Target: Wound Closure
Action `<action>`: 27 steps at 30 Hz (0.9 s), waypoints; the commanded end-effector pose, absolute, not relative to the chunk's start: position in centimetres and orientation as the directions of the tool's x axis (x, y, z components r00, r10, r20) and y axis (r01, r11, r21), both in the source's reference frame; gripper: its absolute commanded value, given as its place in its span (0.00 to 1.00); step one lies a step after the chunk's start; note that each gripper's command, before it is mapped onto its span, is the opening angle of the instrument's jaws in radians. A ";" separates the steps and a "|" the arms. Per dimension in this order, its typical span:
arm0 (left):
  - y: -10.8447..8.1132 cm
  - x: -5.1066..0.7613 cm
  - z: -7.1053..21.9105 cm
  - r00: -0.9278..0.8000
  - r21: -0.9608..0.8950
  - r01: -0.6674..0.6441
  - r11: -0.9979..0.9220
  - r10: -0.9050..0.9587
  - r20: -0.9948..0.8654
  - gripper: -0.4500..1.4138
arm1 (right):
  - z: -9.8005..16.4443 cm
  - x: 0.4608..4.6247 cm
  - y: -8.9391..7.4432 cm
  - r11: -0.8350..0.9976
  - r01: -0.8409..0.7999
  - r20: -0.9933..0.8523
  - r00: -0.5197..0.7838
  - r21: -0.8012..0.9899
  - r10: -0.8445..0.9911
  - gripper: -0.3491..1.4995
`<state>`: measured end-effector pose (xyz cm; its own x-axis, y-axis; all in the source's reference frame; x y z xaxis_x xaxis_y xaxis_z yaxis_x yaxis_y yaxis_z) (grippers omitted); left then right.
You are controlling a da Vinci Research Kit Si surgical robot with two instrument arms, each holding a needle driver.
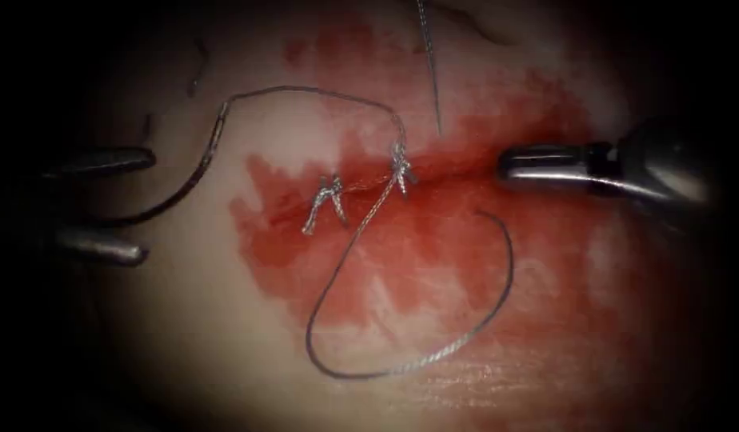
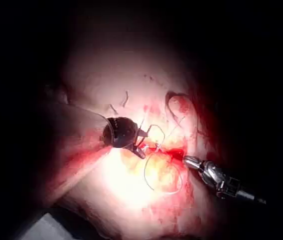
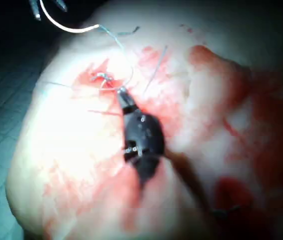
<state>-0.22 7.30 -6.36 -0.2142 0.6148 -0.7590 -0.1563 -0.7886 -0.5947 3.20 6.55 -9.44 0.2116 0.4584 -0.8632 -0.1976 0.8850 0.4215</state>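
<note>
The left claw [image 1: 105,204] gapes, empty, around the dark curved steel needle [image 1: 189,178] lying free on the pale tissue [image 1: 185,320], left of the cut; the right claw [image 1: 537,166] is clenched, empty.

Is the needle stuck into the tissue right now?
No: in the endoscope view the needle lies loose on the tissue left of the cut, between the open jaws of the left tool.

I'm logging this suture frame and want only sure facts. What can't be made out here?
- Left gripper: jaws open either side of the needle; the needle's tip end fades into the dark at the endoscope view's left, so contact is unclear.
- Right gripper: its jaws merge into one shape; open or shut is unclear.
- Thread: how the knots are tied is too small to see.
</note>
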 end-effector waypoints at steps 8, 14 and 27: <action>7.4 0.46 -6.4 -0.496 -0.575 -0.221 -0.788 0.598 -0.629 0.67 | -9.4 3.26 6.5 0.887 -0.193 -0.866 0.209 0.419 0.455 0.02; 7.5 0.91 -6.8 -0.522 -0.537 -0.239 -0.809 0.573 -0.632 0.67 | -9.4 3.27 6.5 0.888 -0.192 -0.866 0.212 0.418 0.453 0.03; 7.7 0.10 -6.5 -0.510 -0.424 -0.400 -0.812 0.582 -0.633 0.61 | -9.4 3.28 6.5 0.888 -0.192 -0.866 0.212 0.418 0.453 0.05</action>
